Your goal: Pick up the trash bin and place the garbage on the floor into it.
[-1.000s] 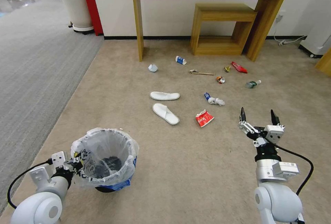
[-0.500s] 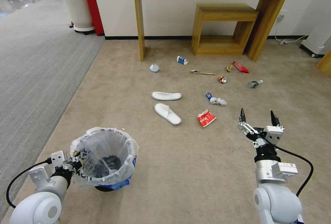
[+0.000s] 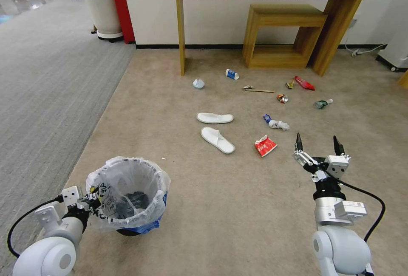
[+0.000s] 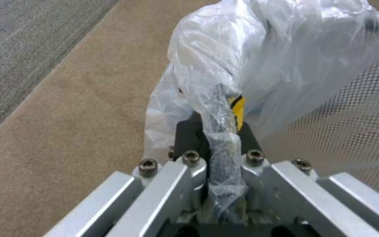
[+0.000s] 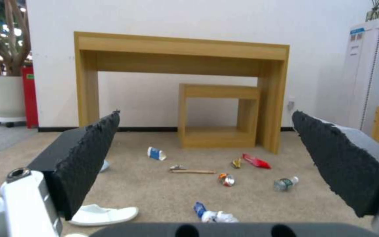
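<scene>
Gripping the trash bin (image 3: 127, 195) by its bagged rim at 7 o'clock, the left gripper (image 3: 87, 199) holds firm; the right gripper (image 3: 318, 144) gapes empty as the view has swung, garbage (image 3: 265, 145) now farther right.

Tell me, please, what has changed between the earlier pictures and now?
Only the view shifted: the desk, slippers and litter all slid rightward together in the head view, so the camera moved, not the things. The left tool stays shut on the trash bin at its bagged rim, and the right tool stays open in the same pose. The garbage lies untouched on the floor.
</scene>
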Controlling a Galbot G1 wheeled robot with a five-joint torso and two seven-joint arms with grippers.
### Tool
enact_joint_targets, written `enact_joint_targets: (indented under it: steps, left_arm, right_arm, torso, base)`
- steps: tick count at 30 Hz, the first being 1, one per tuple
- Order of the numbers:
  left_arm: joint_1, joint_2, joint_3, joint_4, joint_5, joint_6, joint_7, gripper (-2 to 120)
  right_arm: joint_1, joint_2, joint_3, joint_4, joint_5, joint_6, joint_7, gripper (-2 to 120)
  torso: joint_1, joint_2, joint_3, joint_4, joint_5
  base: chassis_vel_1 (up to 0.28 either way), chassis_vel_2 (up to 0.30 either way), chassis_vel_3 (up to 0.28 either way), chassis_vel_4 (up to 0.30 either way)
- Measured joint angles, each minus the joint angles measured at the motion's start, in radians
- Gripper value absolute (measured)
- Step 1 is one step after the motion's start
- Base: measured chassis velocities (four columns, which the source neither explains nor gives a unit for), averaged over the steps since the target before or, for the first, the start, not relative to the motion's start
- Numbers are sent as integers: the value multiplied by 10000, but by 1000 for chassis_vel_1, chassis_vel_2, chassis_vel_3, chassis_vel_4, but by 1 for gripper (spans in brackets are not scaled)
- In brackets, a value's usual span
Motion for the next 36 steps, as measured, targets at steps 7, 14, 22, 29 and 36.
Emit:
enact_joint_targets:
  steps: [7, 14, 22, 29, 36]
  left_arm:
    - [19, -9, -3, -5, 20, 0, -3, 3]
    - [28, -37, 8, -4, 50, -38, -1, 3]
    - [1, -30, 17, 0, 52, -47, 3, 3]
    - [-12, 0, 22, 24, 46, -82, 11, 3]
    - [-49, 4, 52, 97, 46, -90, 11, 3]
  right_arm:
    - [47, -72, 35, -8, 80, -124, -94, 100]
    - [44, -70, -11, 29, 95, -210, -102, 100]
    - [22, -81, -8, 53, 101, -223, -97, 100]
    - [33, -24, -34, 31, 85, -223, -88, 100]
    - [39, -2, -43, -8, 83, -216, -70, 100]
  torso:
    - [0, 0, 0, 3, -3]
    - [0, 0, -1, 3, -3]
    - [0, 0, 0, 3, -3]
    - [0, 0, 1, 1, -2]
    - [0, 0, 0, 3, -3]
  base:
    - [0, 0, 0, 0]
    - [0, 0, 0, 0]
    - [-105, 108, 117, -118]
    - [-167, 154, 158, -148]
    - [-100, 124, 113, -108]
